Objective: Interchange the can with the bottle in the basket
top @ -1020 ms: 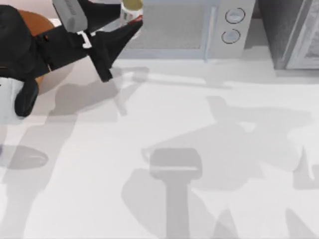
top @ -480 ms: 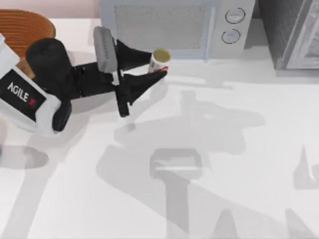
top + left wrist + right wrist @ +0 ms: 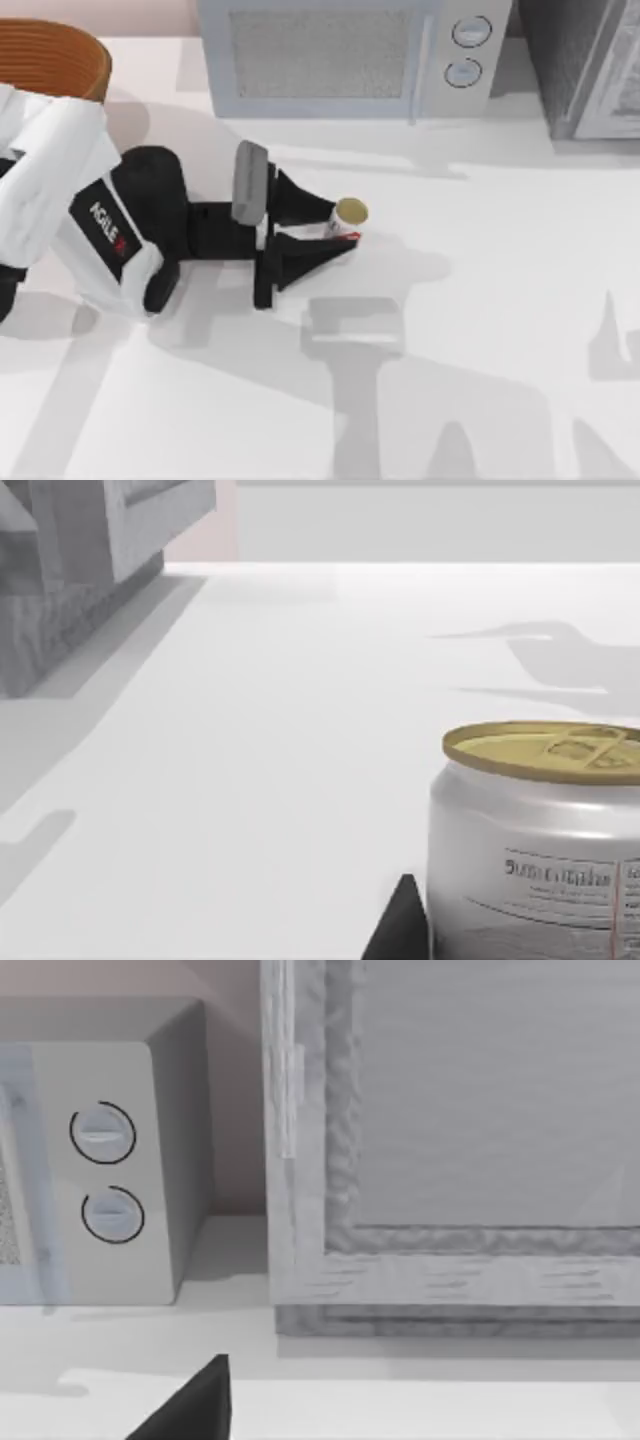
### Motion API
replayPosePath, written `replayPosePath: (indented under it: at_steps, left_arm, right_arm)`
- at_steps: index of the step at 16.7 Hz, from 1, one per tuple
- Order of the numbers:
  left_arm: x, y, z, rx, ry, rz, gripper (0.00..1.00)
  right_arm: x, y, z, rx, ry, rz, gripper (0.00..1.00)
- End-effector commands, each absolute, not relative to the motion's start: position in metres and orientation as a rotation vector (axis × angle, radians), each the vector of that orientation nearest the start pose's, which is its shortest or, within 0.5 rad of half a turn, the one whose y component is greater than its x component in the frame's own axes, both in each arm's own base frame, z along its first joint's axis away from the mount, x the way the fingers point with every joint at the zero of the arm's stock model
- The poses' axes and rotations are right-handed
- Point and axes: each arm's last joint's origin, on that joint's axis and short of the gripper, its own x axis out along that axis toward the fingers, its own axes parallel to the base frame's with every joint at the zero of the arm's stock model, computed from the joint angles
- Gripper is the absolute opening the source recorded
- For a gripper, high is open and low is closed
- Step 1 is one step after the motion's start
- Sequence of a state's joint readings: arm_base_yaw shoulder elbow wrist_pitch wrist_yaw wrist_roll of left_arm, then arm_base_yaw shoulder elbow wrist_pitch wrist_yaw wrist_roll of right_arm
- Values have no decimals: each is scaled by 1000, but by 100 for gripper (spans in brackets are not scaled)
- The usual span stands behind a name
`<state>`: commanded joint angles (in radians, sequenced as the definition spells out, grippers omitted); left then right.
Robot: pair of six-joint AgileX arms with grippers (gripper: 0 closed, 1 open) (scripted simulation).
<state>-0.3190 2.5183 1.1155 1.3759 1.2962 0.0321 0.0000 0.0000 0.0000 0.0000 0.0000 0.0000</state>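
Observation:
The can (image 3: 350,214), white with red markings and a dull gold top, stands upright over the middle of the table, in front of the microwave. My left gripper (image 3: 345,227) is shut on the can, one black finger on each side of it. The left wrist view shows the can (image 3: 540,850) close up, and its base is hidden there. I cannot tell whether it touches the table. The wicker basket (image 3: 55,55) sits at the back left corner, behind the left arm. The bottle is out of view. A dark part of my right gripper (image 3: 195,1410) faces the microwave.
A grey-white microwave (image 3: 345,55) stands along the back edge, and its dials (image 3: 105,1175) show in the right wrist view. A grey cabinet (image 3: 590,65) fills the back right corner. Open white tabletop (image 3: 480,300) lies to the right and front.
My left gripper has carried the can from the back, near the microwave, forward and right toward the table's middle and lower. The basket's rim is now uncovered.

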Motion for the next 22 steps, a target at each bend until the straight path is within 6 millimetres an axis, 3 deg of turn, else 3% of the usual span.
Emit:
replayPosePath:
  at_steps: [7,20,22]
  left_arm:
    - [387,-156,18,0,0,-1591,0]
    - [387,-156,18,0,0,-1591,98]
    - [387,-156,18,0,0,-1591,100]
  right_arm:
    - [106,-1,160,0,0,0,100]
    - [106,-1,160,0,0,0,100]
    - [106,-1,160,0,0,0,100]
